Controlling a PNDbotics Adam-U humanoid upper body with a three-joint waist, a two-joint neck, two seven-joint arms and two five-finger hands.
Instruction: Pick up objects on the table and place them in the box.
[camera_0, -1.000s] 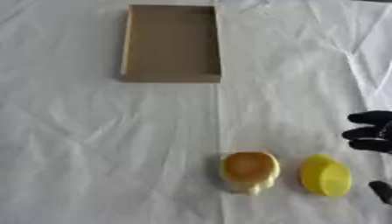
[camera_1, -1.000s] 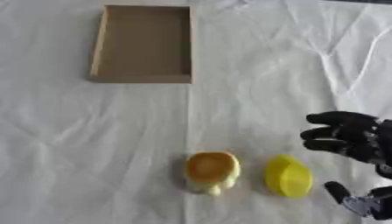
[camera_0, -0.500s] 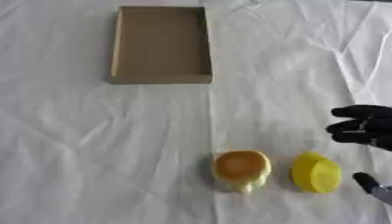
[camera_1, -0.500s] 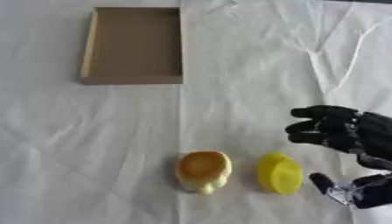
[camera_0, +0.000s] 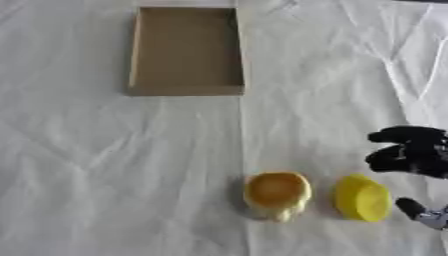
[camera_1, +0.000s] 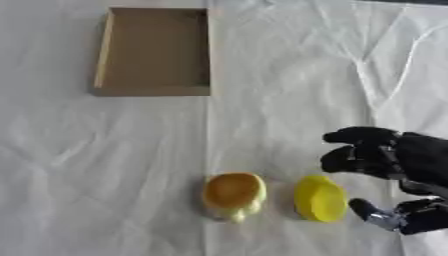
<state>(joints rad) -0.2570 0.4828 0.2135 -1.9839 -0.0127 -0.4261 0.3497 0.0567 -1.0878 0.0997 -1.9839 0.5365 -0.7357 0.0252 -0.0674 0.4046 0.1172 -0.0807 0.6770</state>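
The yellow object (camera_1: 320, 199) is lying on the white-covered desk (camera_1: 105, 165), just beside an orange-topped object (camera_1: 234, 194). The right hand (camera_1: 385, 159) is hovering alongside, fingers spread, thumb near it, holding nothing. The box (camera_0: 186, 50) is sitting well apart.

The right robot hand (camera_1: 398, 165) comes in from the right edge, low in the view, its black back turned up toward the camera. Its fingers (camera_1: 354, 135) reach leftward, bent and spread, with the thumb (camera_1: 372, 212) set apart below them, so the hand forms a wide, unclosed C that holds nothing. The left robot hand shows in neither view.
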